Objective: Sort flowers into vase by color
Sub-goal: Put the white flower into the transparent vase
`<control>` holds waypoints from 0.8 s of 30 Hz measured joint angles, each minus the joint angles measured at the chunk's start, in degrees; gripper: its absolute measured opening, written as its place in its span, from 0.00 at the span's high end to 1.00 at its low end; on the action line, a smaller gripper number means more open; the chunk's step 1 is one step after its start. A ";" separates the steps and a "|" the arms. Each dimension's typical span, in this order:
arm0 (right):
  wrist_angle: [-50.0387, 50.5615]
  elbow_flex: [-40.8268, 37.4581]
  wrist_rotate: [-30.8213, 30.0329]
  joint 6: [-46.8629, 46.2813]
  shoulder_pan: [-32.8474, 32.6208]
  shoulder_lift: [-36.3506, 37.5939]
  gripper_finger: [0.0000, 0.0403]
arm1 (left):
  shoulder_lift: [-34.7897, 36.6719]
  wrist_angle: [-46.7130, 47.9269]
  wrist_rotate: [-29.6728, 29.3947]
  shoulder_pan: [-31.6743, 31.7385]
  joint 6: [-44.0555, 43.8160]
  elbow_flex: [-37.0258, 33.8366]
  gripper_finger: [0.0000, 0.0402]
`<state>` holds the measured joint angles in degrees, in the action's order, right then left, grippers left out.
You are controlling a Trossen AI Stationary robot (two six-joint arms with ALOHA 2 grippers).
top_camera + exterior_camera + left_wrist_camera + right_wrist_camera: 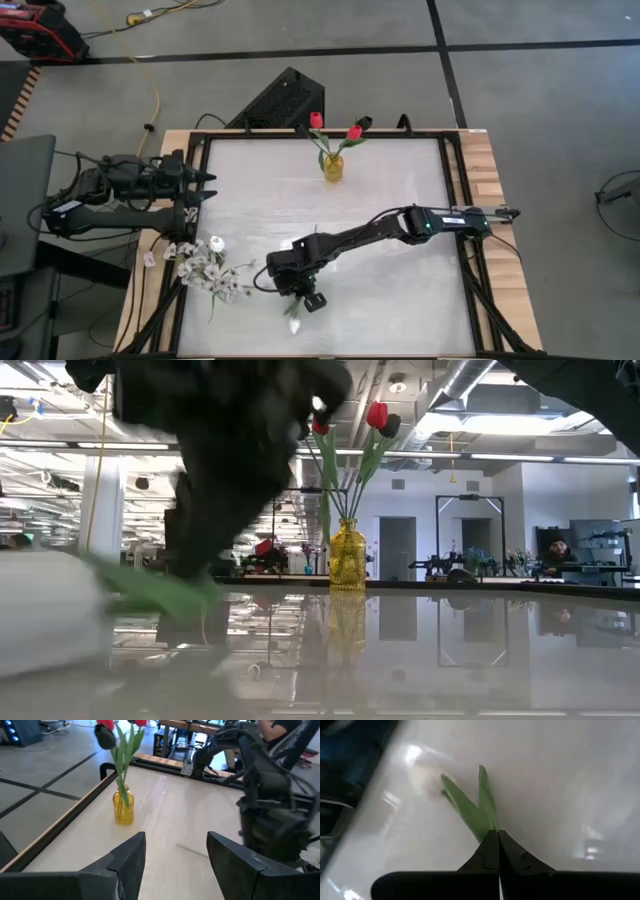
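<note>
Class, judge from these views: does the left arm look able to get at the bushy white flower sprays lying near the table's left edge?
Probably yes. The left gripper waits half open, high up at the same table edge as the white sprays, with nothing between them; the right gripper works to their side.

A black slatted box (283,100) is sitting at upper centre; a yellow cable (152,60) is trailing across the upper-left floor.
</note>
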<state>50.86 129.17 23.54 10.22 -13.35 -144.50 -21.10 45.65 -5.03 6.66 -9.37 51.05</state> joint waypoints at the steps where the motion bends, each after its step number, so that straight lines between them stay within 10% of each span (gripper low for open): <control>1: 0.59 -0.72 -0.55 -0.69 -0.11 0.01 0.96 | 0.00 0.00 0.26 0.00 0.22 0.00 0.51; 15: -2.15 -1.23 -2.66 -0.93 2.16 0.23 0.83 | 0.01 -0.09 0.24 0.00 1.74 0.00 0.51; 24: -2.71 -1.21 -2.73 15.49 2.90 0.25 0.73 | 0.02 -0.07 0.23 0.00 0.86 0.00 0.51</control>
<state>48.14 127.96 20.81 25.71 -10.45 -144.24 -21.08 45.58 -4.80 6.66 -8.51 51.05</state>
